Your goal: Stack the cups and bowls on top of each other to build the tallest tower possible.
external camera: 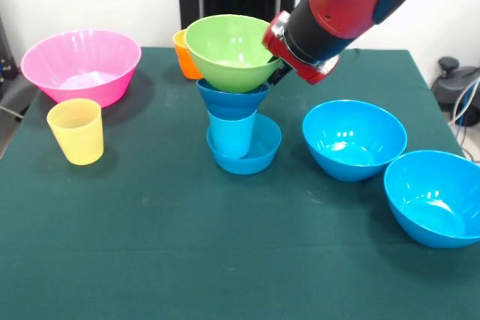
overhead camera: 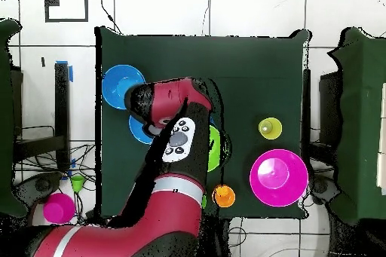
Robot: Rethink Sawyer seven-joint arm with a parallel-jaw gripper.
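The tower stands mid-table: a small blue bowl (external camera: 259, 157) at the base, a light blue cup (external camera: 231, 134) upright in it, a smaller blue bowl (external camera: 232, 100) on the cup, and a lime green bowl (external camera: 229, 50) on top, tilted toward the right. My gripper (external camera: 276, 71) is at the green bowl's right rim, mostly hidden behind the bowl and the red wrist. In the overhead view the arm covers the tower; only a sliver of the green bowl (overhead camera: 215, 148) shows. A yellow cup (external camera: 76, 131) and a pink bowl (external camera: 82, 65) sit left; an orange cup (external camera: 183, 55) stands behind the tower.
Two large blue bowls (external camera: 354, 139) (external camera: 435, 196) rest on the table's right side, the second close to the edge. The overhead view shows the yellow cup (overhead camera: 270, 127), pink bowl (overhead camera: 279, 177) and orange cup (overhead camera: 224, 195) together on one side.
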